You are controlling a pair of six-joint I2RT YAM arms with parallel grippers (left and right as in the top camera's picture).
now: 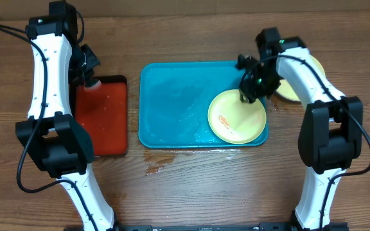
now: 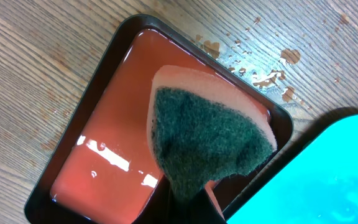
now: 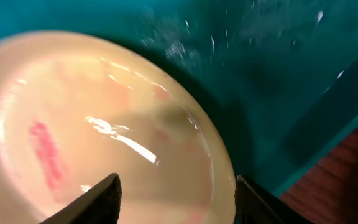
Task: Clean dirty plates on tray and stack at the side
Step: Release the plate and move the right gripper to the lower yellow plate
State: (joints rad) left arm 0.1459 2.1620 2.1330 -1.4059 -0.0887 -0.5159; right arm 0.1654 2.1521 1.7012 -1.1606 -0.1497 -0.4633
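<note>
One pale yellow plate (image 1: 236, 117) with a red smear (image 1: 225, 120) lies at the right end of the teal tray (image 1: 172, 102). The right gripper (image 1: 249, 96) is spread wide at its rim, holding nothing. The left gripper (image 1: 91, 77) clamps a sponge (image 2: 210, 137) above the red tray (image 2: 104, 162), well apart. At least one side plate (image 1: 289, 94) sits just off the teal tray's right edge, the arm hiding how many, so this looks partly done, with wiping and stacking left.
</note>
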